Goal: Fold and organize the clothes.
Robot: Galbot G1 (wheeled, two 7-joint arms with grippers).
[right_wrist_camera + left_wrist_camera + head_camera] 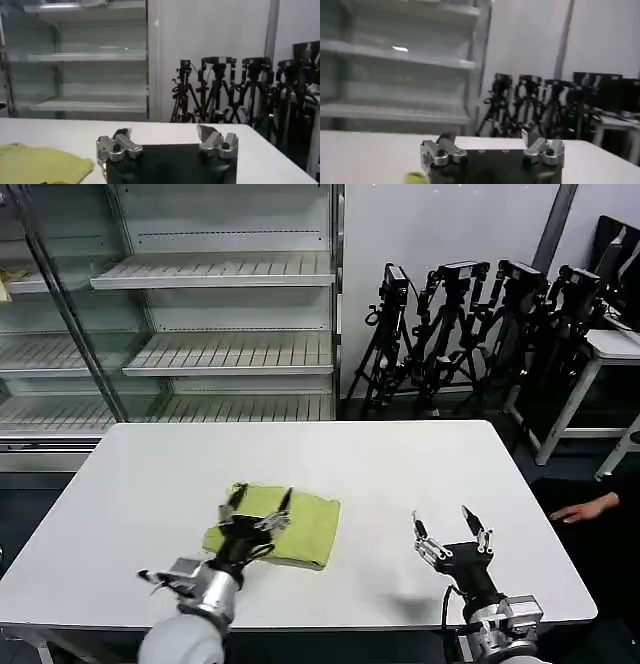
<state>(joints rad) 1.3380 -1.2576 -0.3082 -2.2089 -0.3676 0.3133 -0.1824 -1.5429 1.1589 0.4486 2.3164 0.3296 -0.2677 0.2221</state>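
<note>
**A:** ok so in the head view, the lime yellow-green cotton T-shirt (pixel 285 527) is seen folded into a compact, roughly rectangular bundle on the white rectangular table (pixel 400 464). The left gripper (pixel 257 506) is held right over the shirt's near-left part, fingers spread apart with nothing pinched between them. The tips aren't actually touching the fabric.

**B:** and the other one?

**A:** The right gripper (pixel 452 525) is hovered over bare tabletop, well apart from the shirt, which lies off to its left. Fingers splayed there too, nothing held. Empty white wire shelves (pixel 215 314) and a cluster of black camera tripods (pixel 470 324) are seen beyond the table's far edge.

**B:** what about the left wrist view?

**A:** Left gripper (pixel 491 145) is shown with its two metal fingers (pixel 440 149) set wide. Just a small sliver of the yellow-green shirt (pixel 414 177) is caught beside the gripper body. Table, shelves and tripods are blurred out ahead of it.

**B:** right wrist?

**A:** Same deal, the right gripper (pixel 167 142) is spread wide over the table, nothing clamped. The shirt (pixel 42 164) is seen lying flat off to one side of it, not touched by it.
</note>
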